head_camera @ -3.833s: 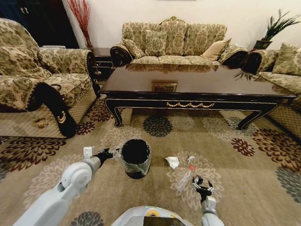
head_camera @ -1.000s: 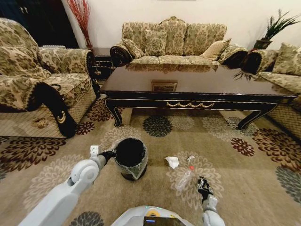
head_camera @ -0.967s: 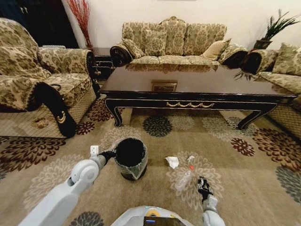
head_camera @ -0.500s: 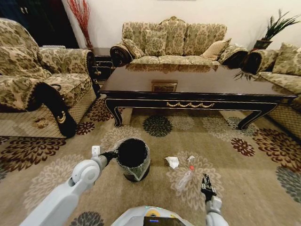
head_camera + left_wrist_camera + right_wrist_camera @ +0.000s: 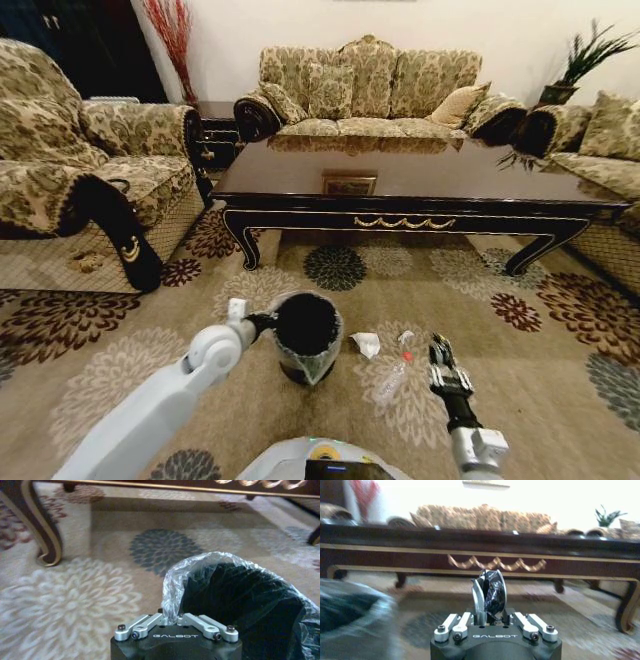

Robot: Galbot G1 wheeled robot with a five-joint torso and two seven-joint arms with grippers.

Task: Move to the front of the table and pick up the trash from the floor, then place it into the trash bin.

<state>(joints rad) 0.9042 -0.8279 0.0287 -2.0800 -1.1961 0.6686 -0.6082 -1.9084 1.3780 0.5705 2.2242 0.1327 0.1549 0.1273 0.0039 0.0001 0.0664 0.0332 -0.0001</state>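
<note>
- Between my right gripper's (image 5: 489,592) fingers there's a dark crumpled scrap (image 5: 492,590), so that one's pinched partly closed on a bit of the trash and raised off the carpet.
- Just to its left on the floor lies the clear plastic bottle (image 5: 392,378) with the red bit, and a little past that the crumpled white paper (image 5: 367,344). Both haven't been picked up yet.
- Further left again is the trash bin (image 5: 307,338), which my left gripper (image 5: 170,619) has clamped by the liner (image 5: 175,577) at the rim. From the head cam it looks tipped toward the right arm, and I think it's lifted a bit, but I can't really tell.
- Straight ahead of both grippers, well beyond the litter, sits the table (image 5: 420,205).
- Stuff I'm worried about:
  - the scrap is about as long as the fingers and held along their length, but a jerky swing toward the bin could still flick it out short of the opening.
  - the left grip seems to be mostly on thin plastic, so the liner could slip or tear and the bin would drop or roll.
  - the bottle is right beside the right arm's path, so a low sweep could knock it rolling away across the floor (image 5: 480,300).
</note>
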